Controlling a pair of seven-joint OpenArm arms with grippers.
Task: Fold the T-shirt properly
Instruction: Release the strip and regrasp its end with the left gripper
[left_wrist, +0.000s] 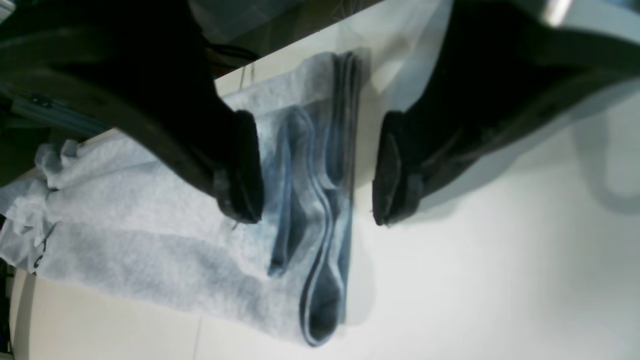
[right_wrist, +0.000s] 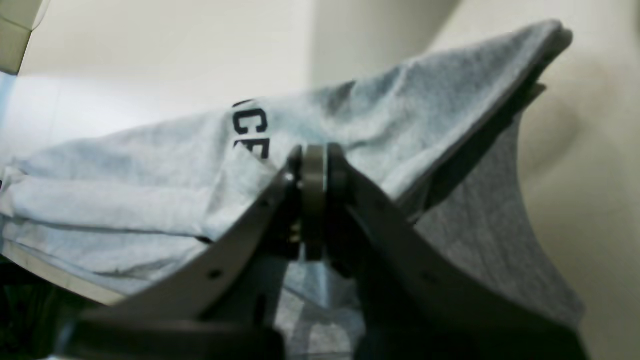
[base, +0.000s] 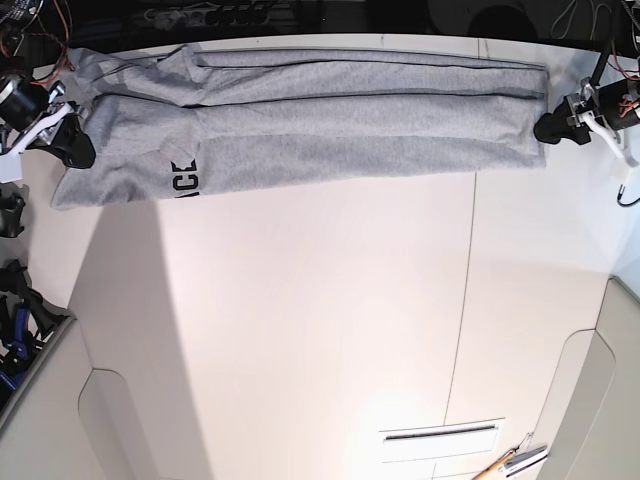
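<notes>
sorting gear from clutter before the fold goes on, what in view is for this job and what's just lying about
For the job:
- shirt
- left end effector
- right end effector

Just lying about:
- pens or similar slim tools, lower right

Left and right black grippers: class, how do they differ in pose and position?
The left black gripper has fingers wide apart; the right black gripper has them together. The left is at the grey cotton T-shirt's straighter end, the right at its rumpled, lettered end.
</notes>
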